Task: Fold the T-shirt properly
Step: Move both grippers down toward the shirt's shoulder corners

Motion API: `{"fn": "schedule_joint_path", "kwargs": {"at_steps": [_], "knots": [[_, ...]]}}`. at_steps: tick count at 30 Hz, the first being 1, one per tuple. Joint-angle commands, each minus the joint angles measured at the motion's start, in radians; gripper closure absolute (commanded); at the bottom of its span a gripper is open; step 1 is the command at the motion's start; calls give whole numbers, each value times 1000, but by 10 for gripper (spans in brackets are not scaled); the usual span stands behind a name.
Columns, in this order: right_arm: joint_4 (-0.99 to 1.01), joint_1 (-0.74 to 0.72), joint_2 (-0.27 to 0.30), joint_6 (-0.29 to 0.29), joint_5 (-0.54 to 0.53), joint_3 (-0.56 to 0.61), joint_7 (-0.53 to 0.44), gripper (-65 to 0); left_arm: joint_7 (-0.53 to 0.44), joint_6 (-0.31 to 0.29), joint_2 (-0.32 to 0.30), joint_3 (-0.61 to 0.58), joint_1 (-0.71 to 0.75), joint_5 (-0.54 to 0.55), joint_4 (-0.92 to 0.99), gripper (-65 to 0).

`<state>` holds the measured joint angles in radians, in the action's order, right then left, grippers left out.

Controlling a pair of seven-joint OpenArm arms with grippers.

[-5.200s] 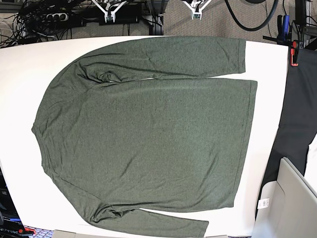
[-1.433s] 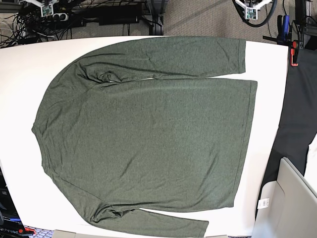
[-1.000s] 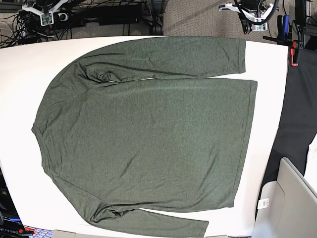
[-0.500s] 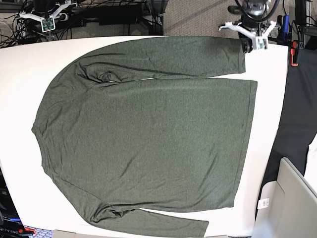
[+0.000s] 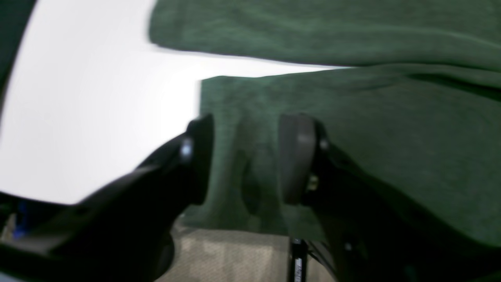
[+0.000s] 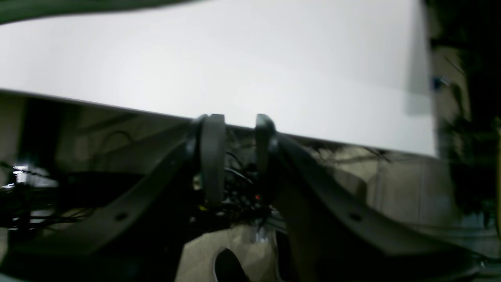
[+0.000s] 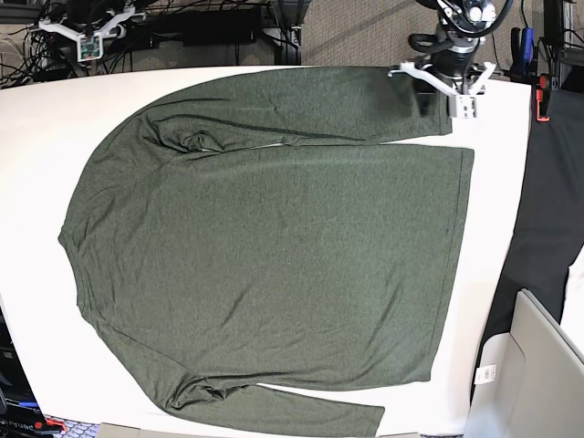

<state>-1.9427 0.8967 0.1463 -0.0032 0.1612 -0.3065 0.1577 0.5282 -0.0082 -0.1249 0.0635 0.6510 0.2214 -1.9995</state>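
The T-shirt [image 7: 274, 246] is dark olive green with long sleeves and lies spread flat on the white table [image 7: 36, 137], hem toward the right. My left gripper [image 7: 436, 91] hovers over the cuff of the far sleeve at the table's back right. In the left wrist view the left gripper [image 5: 246, 156] is open, its fingers [image 5: 197, 156] straddling the cuff end of the sleeve [image 5: 391, 137]. My right gripper [image 7: 87, 36] hangs beyond the table's back left edge. Seen from the right wrist camera, the right gripper [image 6: 238, 152] shows a narrow empty gap, with the table [image 6: 235, 58] ahead.
Cables and a power strip [image 7: 100, 32] lie on the floor behind the table. A red clamp [image 7: 544, 96] sits at the back right over a black cloth [image 7: 547, 201]. A grey box [image 7: 538, 365] stands at the lower right.
My left gripper has come up from behind the table over the far sleeve's cuff and opened partway. The right gripper has risen and moved to the back left and parted slightly.
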Motion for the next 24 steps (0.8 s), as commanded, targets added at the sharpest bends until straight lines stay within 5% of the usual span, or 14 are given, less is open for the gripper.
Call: {"fn": "schedule_joint_path", "kwargs": {"at_steps": [1,12,24], "knots": [[-19,3,6,-8,2,-23,-28,-156,-16,-2,-3,-1,6,0,-13,-300],[-19,-75,6,-2,-1,-89,-19,-157,-10,-2,-3,9,0,0,33,-318],[-77,-228,-3,1,-84,-89,259,-157,-13,3,1,106,-1,-1,35,-319]]}}
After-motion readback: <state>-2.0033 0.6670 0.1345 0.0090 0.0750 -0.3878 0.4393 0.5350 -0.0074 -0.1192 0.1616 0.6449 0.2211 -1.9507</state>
